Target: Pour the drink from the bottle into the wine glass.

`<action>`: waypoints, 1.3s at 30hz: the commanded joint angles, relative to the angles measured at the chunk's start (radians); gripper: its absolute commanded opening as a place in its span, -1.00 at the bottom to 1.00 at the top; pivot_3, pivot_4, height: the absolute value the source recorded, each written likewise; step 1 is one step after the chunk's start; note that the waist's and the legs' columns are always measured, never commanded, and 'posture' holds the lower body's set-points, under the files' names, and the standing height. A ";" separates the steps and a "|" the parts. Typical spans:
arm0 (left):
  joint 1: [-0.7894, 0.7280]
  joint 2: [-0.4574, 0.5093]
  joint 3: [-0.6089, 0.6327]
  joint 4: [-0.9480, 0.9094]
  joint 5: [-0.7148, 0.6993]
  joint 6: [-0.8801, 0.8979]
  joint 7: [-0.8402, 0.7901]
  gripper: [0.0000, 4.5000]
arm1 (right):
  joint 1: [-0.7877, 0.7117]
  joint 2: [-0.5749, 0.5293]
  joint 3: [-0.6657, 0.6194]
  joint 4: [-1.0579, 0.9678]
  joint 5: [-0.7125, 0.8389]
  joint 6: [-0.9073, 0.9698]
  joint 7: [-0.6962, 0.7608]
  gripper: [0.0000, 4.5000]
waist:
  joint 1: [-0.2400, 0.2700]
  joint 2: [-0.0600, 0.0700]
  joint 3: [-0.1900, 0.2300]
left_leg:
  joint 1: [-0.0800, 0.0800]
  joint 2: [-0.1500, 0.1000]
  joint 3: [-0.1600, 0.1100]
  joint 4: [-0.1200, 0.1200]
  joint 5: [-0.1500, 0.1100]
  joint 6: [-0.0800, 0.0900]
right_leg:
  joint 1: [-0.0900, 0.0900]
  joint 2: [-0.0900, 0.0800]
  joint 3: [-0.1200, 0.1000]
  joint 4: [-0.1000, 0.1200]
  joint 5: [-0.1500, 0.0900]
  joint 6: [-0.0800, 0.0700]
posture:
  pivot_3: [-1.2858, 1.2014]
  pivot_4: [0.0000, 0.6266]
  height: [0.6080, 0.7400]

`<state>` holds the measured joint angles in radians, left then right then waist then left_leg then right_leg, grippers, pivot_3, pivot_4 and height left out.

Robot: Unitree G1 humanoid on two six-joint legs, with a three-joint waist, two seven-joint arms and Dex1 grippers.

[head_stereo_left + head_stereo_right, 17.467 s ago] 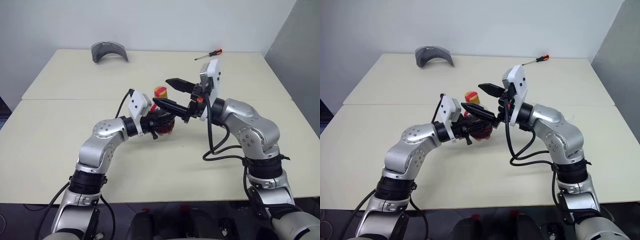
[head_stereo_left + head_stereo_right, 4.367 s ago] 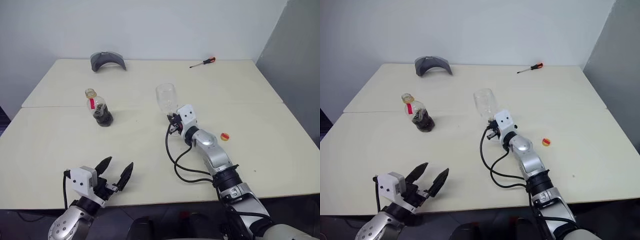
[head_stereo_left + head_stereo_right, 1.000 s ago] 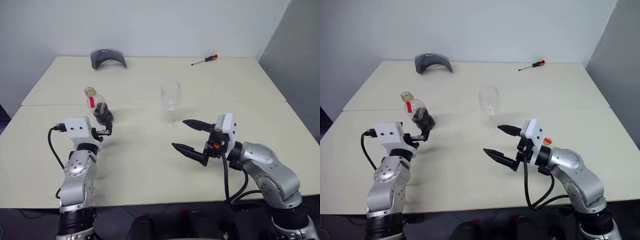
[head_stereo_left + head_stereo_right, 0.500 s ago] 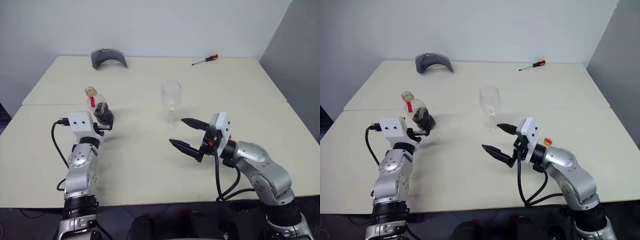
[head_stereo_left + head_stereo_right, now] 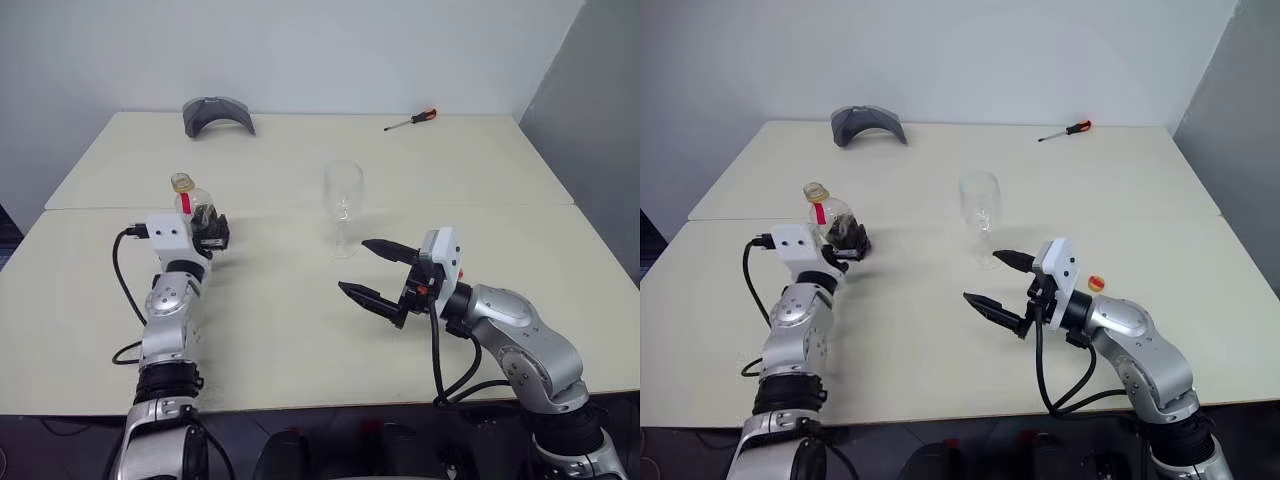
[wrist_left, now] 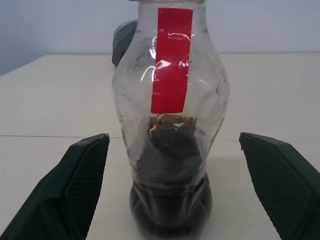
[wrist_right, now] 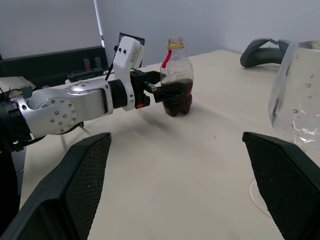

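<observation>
One bottle (image 5: 198, 220) stands on the table (image 5: 300, 320), on the left side. It has no cap on, and a red strip runs down its side. The dark drink (image 6: 171, 200) sits low in its bottom part. One wine glass (image 5: 343, 208) stands upright near the middle of the table, well apart from the bottle. It looks empty. One small red and yellow cap (image 5: 1096, 283) lies on the table just behind the right arm. One screwdriver (image 5: 411, 119) with a red handle lies far back on the right. One grey curved thing (image 5: 217, 111) lies far back on the left.

The left arm reaches straight ahead, low over the table. The left gripper (image 5: 847, 247) is wide open, with one finger on each side of the bottle's lower part. The fingers (image 6: 75, 185) do not touch it.

The right arm is bent and points toward the left. The right gripper (image 5: 378, 274) is wide open too and holds nothing. It hangs just in front of the wine glass, apart from it.
</observation>
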<state>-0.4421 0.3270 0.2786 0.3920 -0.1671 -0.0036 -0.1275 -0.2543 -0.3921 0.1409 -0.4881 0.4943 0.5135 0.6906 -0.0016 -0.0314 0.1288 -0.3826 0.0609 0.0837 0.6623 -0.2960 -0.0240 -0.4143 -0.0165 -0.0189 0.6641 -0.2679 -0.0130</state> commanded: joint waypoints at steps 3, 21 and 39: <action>-0.073 0.025 0.004 0.112 0.020 -0.092 -0.009 1.00 | 0.000 0.001 -0.006 -0.029 0.005 -0.026 0.003 0.99 | 0.000 0.000 0.000 | 0.000 0.000 0.000 0.000 0.000 0.000 | 0.000 0.000 -0.001 0.000 0.000 0.000 | 0.03 -0.52 1.00; -0.217 0.048 -0.012 0.367 0.033 -0.235 -0.053 0.82 | -0.051 0.037 0.041 -0.184 0.033 0.125 -0.134 1.00 | 0.000 0.000 0.000 | 0.000 0.000 0.000 0.000 0.002 -0.004 | 0.000 0.000 -0.002 0.000 0.000 0.000 | 0.03 -0.52 1.00; -0.241 0.067 -0.012 0.395 0.038 -0.254 -0.057 -0.54 | -0.019 0.011 0.016 -0.091 0.023 0.045 -0.077 1.00 | -0.001 0.000 0.000 | -0.001 0.000 0.000 0.000 0.002 -0.004 | 0.000 0.000 -0.003 0.000 0.000 0.000 | 0.03 -0.52 1.00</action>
<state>-0.6419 0.3707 0.2706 0.8038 -0.1366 -0.2450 -0.1855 -0.2721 -0.3795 0.1624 -0.5646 0.5163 0.5821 0.6079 -0.0022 -0.0319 0.1287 -0.3836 0.0608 0.0840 0.6626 -0.2937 -0.0279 -0.4144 -0.0165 -0.0216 0.6642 -0.2680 -0.0130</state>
